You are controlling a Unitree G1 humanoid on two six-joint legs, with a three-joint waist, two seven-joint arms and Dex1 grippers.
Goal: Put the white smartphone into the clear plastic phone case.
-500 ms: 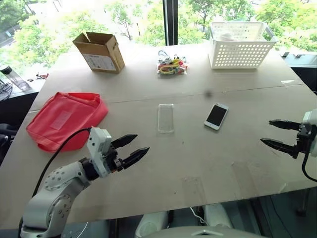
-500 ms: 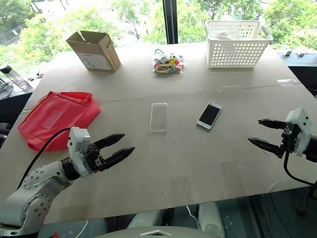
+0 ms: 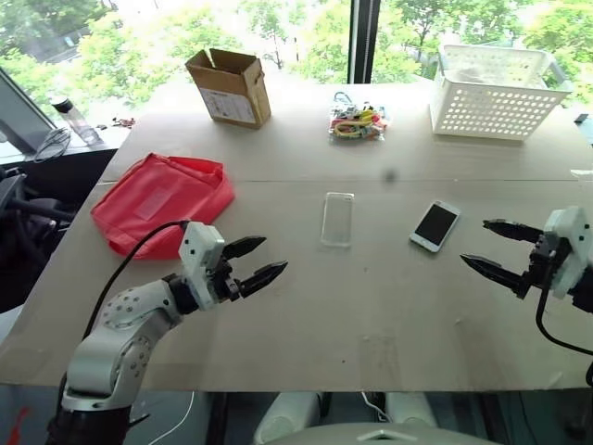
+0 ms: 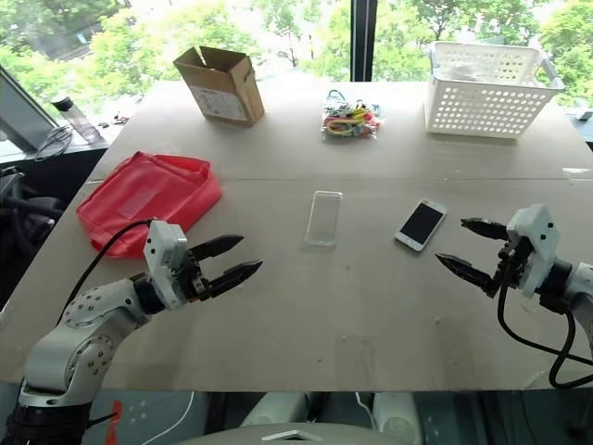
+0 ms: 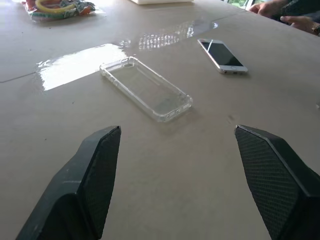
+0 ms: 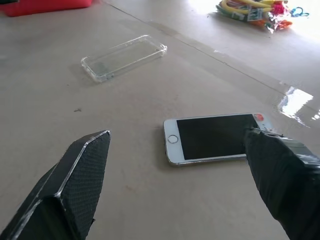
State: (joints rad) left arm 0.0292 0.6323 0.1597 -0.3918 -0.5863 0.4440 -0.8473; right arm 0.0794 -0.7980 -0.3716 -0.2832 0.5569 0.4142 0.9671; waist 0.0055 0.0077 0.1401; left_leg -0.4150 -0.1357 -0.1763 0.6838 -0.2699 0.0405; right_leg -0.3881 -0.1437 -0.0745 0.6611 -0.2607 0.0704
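Note:
The white smartphone lies screen up on the table, right of centre. To its left lies the clear plastic phone case, empty and open side up. My left gripper hovers open above the table, near and to the left of the case, pointing toward it. My right gripper is open just right of the phone, pointing at it, with nothing between its fingers. In the right wrist view the phone sits between the two fingers, a little beyond them. In the left wrist view the case lies ahead of the fingers.
A red bag lies at the table's left. At the back stand a cardboard box, a packet of colourful items and a white basket. A person's hands show beyond the table's right side.
The camera has moved, shifting the whole picture. The right gripper now stands closer to the phone than before. Both grippers have stayed open.

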